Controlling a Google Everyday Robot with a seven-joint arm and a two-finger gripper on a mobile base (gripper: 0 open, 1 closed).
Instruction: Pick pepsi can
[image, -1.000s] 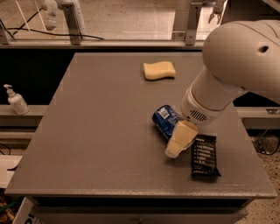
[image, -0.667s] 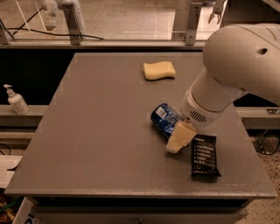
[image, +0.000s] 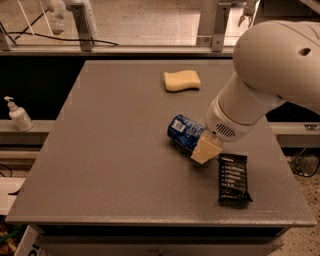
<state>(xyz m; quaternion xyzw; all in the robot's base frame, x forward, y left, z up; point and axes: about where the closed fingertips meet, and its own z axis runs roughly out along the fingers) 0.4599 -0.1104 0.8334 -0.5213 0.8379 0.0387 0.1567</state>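
Note:
The pepsi can (image: 183, 132), dark blue with white print, lies tilted on its side near the middle right of the grey table (image: 115, 150). My gripper (image: 196, 144) reaches down from the large white arm (image: 265, 75) and is closing on the can's right end. One cream finger (image: 205, 149) shows in front of the can; the other is hidden behind it. The can rests on the tabletop.
A flat black snack bar wrapper (image: 233, 177) lies just right of the gripper near the front edge. A yellow sponge (image: 182, 80) lies at the back of the table. A white pump bottle (image: 19, 115) stands on a ledge to the left.
The gripper and the can have moved slightly back and to the left together. The wrapper and the sponge have not moved.

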